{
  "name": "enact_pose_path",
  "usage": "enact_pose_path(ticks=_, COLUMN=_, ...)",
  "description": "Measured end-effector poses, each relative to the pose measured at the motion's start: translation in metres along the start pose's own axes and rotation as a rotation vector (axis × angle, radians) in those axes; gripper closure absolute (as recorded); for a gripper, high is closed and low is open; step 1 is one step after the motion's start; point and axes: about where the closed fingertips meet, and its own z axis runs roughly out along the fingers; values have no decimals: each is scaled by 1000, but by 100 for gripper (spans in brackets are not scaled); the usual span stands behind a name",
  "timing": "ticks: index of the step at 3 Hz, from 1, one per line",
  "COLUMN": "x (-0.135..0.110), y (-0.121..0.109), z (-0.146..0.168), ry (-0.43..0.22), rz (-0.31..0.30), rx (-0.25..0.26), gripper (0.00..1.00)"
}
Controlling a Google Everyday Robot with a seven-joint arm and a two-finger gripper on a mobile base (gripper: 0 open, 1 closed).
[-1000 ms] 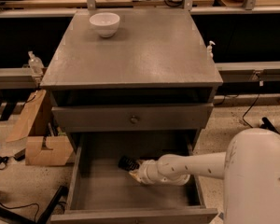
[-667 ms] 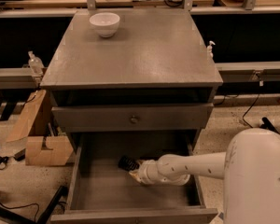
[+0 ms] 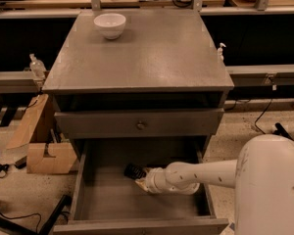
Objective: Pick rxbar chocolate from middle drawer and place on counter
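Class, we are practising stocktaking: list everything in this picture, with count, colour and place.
counter: 1, grey, cabinet top
bowl: 1, white, counter's back left corner
drawer front: 1, grey, with knob, under the counter
middle drawer: 1, grey, pulled open at the bottom
cardboard: brown, on the floor left of the cabinet
bottles: 2, pale, one either side of the cabinet
arm: 1, white, reaching into the middle drawer from the right
pincer: 1, dark, inside the middle drawer

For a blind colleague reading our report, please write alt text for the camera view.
A white robot arm reaches into the open middle drawer of a grey cabinet, its gripper low above the drawer floor. A white bowl stands on the counter, far left.
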Motion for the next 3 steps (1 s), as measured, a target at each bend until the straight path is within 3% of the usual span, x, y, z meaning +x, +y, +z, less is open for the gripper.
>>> enact_pose_path(ticks=3, x=0, y=0, z=0, ry=0, rz=0, rx=0, gripper=100)
